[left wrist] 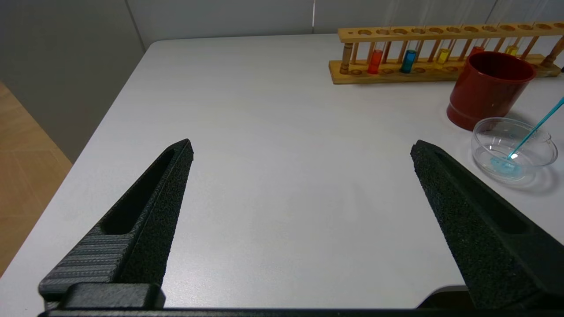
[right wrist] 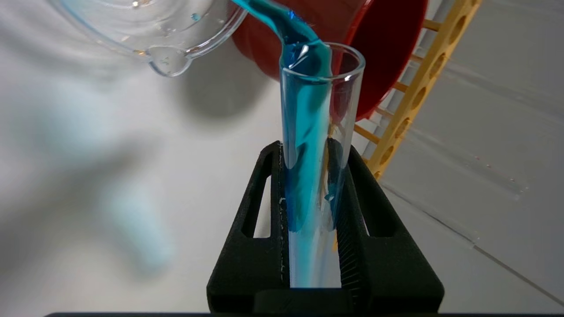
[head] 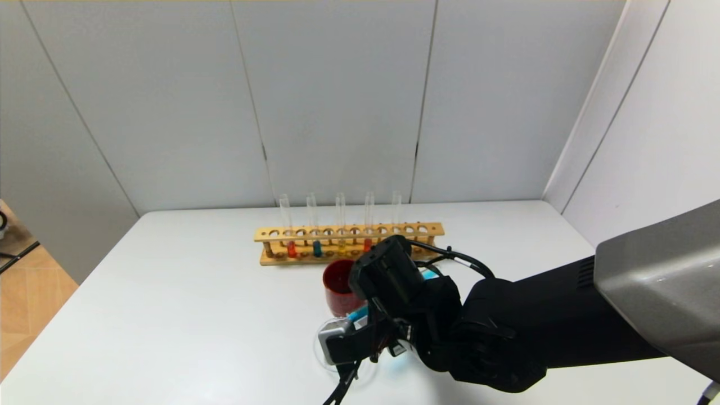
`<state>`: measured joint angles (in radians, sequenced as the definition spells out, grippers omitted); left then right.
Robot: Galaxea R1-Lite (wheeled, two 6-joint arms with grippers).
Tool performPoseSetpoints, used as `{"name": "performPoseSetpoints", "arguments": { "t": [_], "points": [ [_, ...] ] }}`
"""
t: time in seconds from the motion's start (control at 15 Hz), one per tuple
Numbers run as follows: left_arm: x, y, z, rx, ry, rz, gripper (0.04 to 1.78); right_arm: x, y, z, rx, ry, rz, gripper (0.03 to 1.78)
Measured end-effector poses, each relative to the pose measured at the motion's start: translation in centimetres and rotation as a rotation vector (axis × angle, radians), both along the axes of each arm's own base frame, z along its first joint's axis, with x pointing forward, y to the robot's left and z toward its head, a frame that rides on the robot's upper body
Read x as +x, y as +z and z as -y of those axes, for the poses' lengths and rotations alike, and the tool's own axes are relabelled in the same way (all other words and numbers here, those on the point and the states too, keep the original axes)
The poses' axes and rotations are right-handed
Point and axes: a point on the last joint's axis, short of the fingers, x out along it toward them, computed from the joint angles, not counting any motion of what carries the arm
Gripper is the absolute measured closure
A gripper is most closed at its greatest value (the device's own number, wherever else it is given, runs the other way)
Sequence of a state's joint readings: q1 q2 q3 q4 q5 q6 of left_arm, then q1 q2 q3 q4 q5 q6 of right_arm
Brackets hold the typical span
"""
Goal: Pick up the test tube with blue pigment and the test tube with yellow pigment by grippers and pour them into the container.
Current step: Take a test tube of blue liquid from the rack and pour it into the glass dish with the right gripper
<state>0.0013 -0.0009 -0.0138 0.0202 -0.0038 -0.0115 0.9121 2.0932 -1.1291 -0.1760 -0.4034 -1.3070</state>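
Observation:
My right gripper [right wrist: 306, 149] is shut on the test tube with blue pigment [right wrist: 317, 132] and holds it tilted, mouth down, over the container [right wrist: 150, 26]. Blue liquid runs from the tube's mouth into that clear glass beaker [left wrist: 513, 149], where a small blue pool lies. In the head view the right gripper [head: 391, 298] covers most of the beaker [head: 329, 357]. A test tube with yellow pigment [head: 341, 246] stands in the wooden rack [head: 349, 232], also seen in the left wrist view [left wrist: 442, 56]. My left gripper [left wrist: 303, 145] is open and empty, well above the table's left part.
The rack also holds a second blue tube [head: 316, 248], two red tubes [head: 291, 248] and another yellow one [left wrist: 511, 49]. A dark red cup [head: 337, 287] stands between rack and beaker. The table's left edge [left wrist: 110, 119] drops to a wooden floor.

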Motion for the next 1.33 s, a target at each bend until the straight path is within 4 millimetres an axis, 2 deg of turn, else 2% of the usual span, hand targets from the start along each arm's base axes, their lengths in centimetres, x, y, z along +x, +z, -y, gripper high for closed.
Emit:
{"name": "performPoseSetpoints", "arguments": {
  "t": [0.6,0.93,1.33],
  "points": [
    [0.0,0.0,0.0,0.000,0.000,0.000,0.07,0.0,-0.1,0.0,-0.056,0.000,-0.001,1.42],
    [0.0,0.0,0.0,0.000,0.000,0.000,0.07,0.3,0.6,-0.3,-0.103,0.009,0.060,1.42],
    [0.0,0.0,0.0,0.000,0.000,0.000,0.07,-0.1,0.6,-1.0,-0.141,0.025,0.090,1.42]
  ]
}}
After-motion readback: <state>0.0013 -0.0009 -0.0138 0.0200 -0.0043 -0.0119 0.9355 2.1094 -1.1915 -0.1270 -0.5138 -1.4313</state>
